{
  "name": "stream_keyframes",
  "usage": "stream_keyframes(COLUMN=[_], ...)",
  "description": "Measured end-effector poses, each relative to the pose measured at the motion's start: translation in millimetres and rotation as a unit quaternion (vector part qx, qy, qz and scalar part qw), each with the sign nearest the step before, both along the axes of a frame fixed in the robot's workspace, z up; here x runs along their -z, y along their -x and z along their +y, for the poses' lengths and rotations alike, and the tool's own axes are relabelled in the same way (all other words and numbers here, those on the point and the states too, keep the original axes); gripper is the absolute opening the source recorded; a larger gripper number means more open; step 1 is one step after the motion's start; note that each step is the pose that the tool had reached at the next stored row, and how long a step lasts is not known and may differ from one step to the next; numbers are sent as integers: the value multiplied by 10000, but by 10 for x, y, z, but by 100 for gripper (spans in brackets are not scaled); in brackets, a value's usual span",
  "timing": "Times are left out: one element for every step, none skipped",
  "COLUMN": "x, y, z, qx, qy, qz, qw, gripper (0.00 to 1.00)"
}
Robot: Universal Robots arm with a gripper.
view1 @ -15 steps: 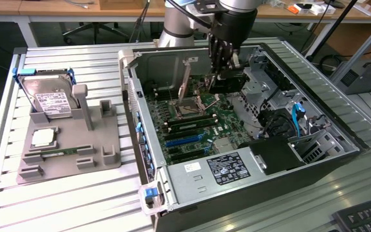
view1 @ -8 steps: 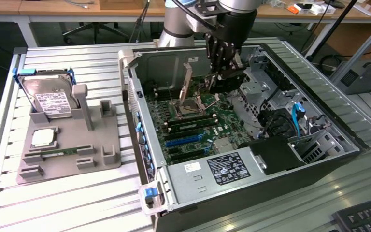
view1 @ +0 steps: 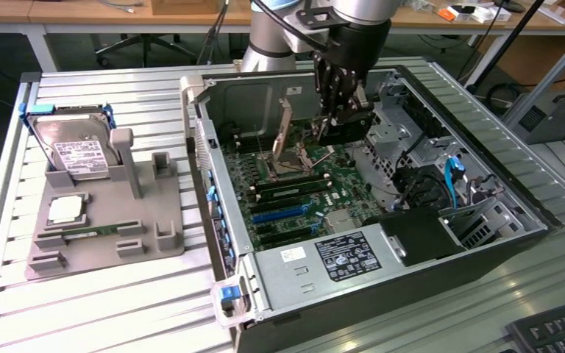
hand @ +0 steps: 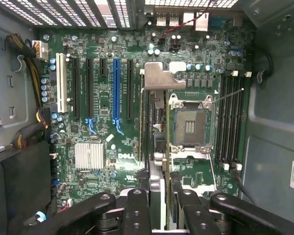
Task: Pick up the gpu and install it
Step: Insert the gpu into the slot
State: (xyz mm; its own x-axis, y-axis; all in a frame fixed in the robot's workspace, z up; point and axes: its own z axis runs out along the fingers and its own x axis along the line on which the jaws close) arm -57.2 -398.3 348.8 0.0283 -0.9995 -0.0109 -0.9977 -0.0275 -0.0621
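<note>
Gripping gpu (hand: 156, 147) (motherboard (hand: 100, 161) reads "DELL")

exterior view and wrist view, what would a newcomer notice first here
The open black computer case with its green motherboard fills the exterior view's right, and the arm's black gripper reaches down inside it, holding the thin dark gpu card edge-on above the board. On the exterior view's left, a grey parts holder carries a silver hard drive.
</note>
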Motion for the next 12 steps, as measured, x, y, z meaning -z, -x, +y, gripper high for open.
stream_keyframes(x=[6, 12, 19, 24, 31, 38, 43, 51, 59, 67, 75, 83], y=[3, 5, 8, 11, 15, 20, 25, 32, 42, 56, 71, 87], z=[-9, -16, -23, -28, -35, -41, -46, -50, -52, -53, -54, -54], qx=[6, 11, 16, 20, 23, 27, 31, 35, 39, 42, 44, 46], qy=[0, 0, 0, 0, 0, 1, 1, 2, 4, 5, 6, 8], qz=[0, 0, 0, 0, 0, 0, 0, 0, 0, 0, 0, 0], qw=[10000, 10000, 10000, 10000, 10000, 10000, 10000, 10000, 10000, 10000, 10000, 10000], gripper=[27, 27, 27, 27, 27, 27, 27, 27, 27, 27, 27, 27])
